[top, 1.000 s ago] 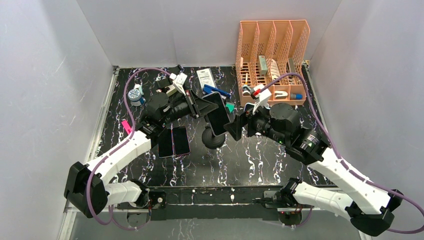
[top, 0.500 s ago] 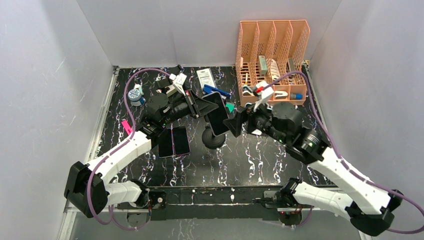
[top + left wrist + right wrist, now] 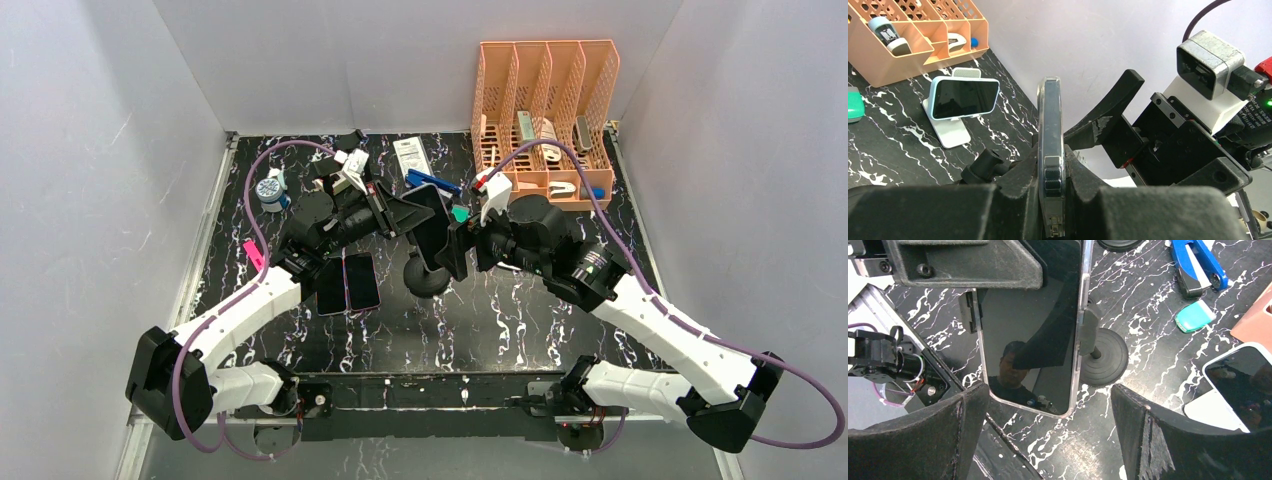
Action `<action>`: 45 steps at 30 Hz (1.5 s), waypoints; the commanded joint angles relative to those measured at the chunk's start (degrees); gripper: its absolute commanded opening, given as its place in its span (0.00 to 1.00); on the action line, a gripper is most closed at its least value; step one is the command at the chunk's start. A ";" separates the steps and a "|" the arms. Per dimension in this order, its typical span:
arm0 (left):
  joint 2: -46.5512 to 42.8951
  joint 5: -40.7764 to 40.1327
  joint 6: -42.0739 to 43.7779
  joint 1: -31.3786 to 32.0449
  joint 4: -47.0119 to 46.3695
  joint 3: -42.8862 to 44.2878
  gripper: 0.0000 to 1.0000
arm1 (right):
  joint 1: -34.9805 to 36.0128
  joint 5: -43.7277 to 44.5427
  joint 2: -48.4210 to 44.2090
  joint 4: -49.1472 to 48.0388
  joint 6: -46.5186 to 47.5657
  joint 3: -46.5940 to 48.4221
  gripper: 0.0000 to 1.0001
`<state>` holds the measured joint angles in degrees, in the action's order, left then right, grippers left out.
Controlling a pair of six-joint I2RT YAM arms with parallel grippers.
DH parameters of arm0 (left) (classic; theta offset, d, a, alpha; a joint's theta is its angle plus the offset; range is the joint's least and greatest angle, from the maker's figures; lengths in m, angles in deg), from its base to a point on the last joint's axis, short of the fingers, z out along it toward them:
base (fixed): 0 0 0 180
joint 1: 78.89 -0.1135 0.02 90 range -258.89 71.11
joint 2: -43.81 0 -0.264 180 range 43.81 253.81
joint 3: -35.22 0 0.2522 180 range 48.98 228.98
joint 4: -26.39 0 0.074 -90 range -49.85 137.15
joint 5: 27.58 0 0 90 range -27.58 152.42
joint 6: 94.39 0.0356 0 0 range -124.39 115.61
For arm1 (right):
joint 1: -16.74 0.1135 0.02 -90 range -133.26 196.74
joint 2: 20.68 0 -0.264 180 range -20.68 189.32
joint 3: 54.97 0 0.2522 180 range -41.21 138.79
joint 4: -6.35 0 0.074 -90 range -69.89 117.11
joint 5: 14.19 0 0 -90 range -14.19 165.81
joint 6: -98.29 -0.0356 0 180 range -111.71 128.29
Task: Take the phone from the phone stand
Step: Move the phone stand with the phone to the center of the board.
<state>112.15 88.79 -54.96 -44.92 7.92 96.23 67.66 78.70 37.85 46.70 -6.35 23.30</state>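
Note:
The phone (image 3: pixel 430 225) stands on edge above the table, clamped in a black phone stand with a round base (image 3: pixel 428 278). My left gripper (image 3: pixel 403 213) is shut on the phone's edge. In the left wrist view the phone (image 3: pixel 1050 120) shows edge-on, pinched between both fingers of the left gripper (image 3: pixel 1052 172). My right gripper (image 3: pixel 462 245) is open just right of the phone. In the right wrist view the dark screen (image 3: pixel 1028 335) faces the camera between the side clamps (image 3: pixel 1088 331). The base (image 3: pixel 1105 357) sits behind, and the right gripper (image 3: pixel 1048 440) holds nothing.
An orange desk organizer (image 3: pixel 545 100) stands at the back right. Two phones (image 3: pixel 347 283) lie flat left of the stand. A white phone on a white stand (image 3: pixel 965 97) is to the right. A blue stapler (image 3: pixel 1198 265), a teal item (image 3: pixel 1195 315) and a tape roll (image 3: pixel 268 190) lie nearby.
My right arm has swung left, and its open fingers are now close to the phone. The left gripper has stayed shut on the phone.

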 commanded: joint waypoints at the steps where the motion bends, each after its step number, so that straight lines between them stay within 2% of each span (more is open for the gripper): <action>1: -1.44 -0.56 4.13 -0.05 -2.14 -1.78 0.00 | 0.19 -2.19 -0.16 -2.75 -0.22 1.35 0.99; 16: -0.31 -1.03 17.39 -0.05 9.60 1.94 0.00 | 0.16 -1.20 -2.86 -4.36 0.99 -1.69 0.99; 20: -0.44 -0.85 18.72 -0.05 11.36 2.49 0.00 | 0.19 -0.52 -4.33 -5.13 1.65 -3.27 0.99; 21: -0.40 -0.52 18.25 -0.05 11.24 2.69 0.02 | 0.15 -0.60 -4.70 -5.28 1.77 -3.33 0.99; 23: -0.24 -0.03 17.19 -0.04 11.03 3.24 0.15 | 0.21 -0.68 -5.18 -5.47 1.75 -3.29 0.99; 29: -0.21 1.05 12.66 -0.05 8.37 3.64 0.39 | 0.16 -1.30 -5.94 -5.18 1.75 -3.10 0.99; 39: -1.85 -1.35 9.62 -0.05 7.87 3.75 0.60 | 0.20 -0.95 -5.61 -5.08 1.56 -3.09 0.99; 45: -2.95 -2.77 9.86 -0.05 9.75 4.73 0.68 | 0.18 0.73 -5.13 -4.70 0.58 -2.74 0.99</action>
<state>111.82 87.53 -45.38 -44.65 16.47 98.98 67.66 77.59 32.71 43.95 -5.30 20.02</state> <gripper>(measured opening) 0.660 0.985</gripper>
